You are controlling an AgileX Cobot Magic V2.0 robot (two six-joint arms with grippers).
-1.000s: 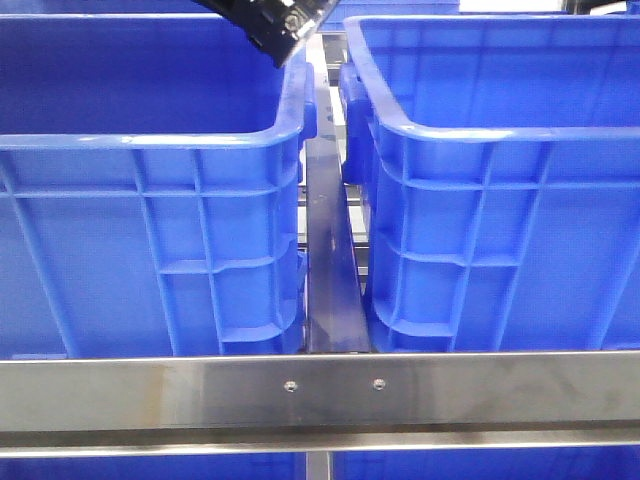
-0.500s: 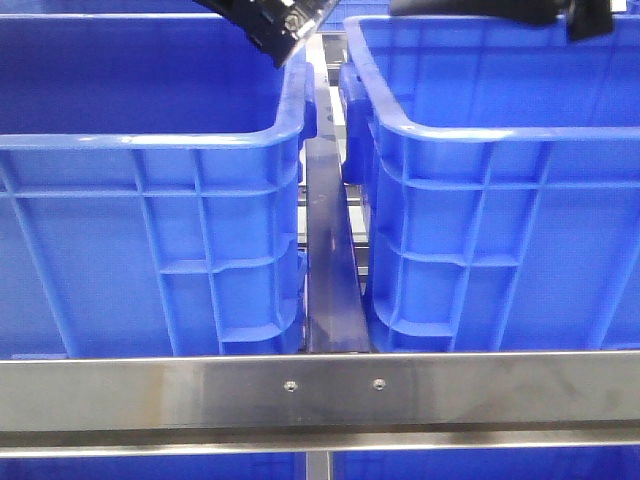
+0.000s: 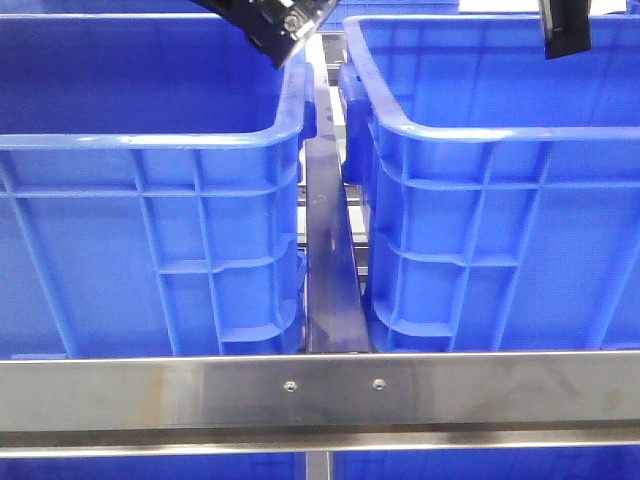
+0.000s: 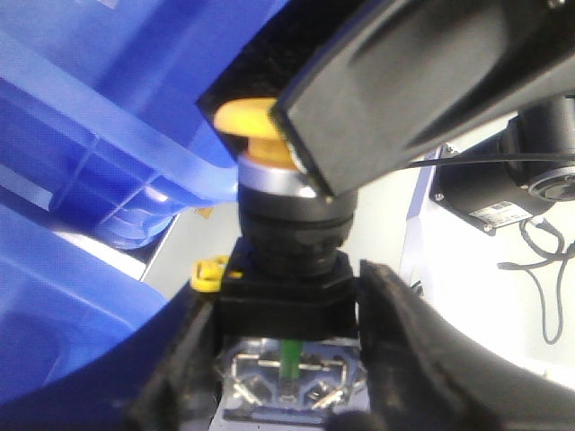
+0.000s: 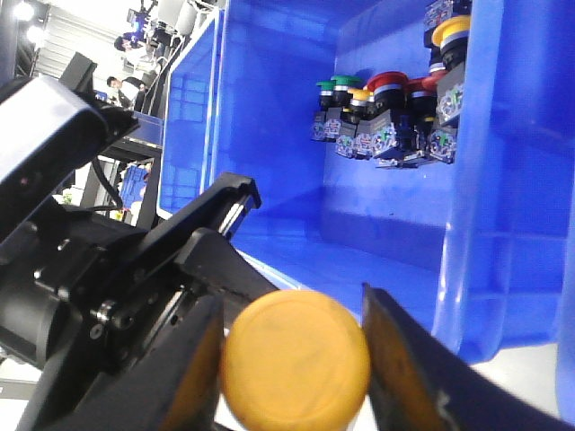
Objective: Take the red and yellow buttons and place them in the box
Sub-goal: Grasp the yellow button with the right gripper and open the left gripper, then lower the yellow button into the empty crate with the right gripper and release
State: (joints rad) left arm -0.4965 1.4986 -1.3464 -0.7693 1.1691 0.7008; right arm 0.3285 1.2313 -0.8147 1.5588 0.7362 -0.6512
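two blue crates (image 3: 150, 150), two claws (image 3: 275, 30)

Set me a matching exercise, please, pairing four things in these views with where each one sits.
Things:
1. yellow push button
2. heap of push buttons
3. steel crossbar
4. dark metal strip

Places:
A. across the front of the left crate and right crate
B. between the left gripper's fingers
C. in the gap between those two crates
D. against a blue crate's inner wall

Pairs: 1-B, 2-D, 3-A, 4-C
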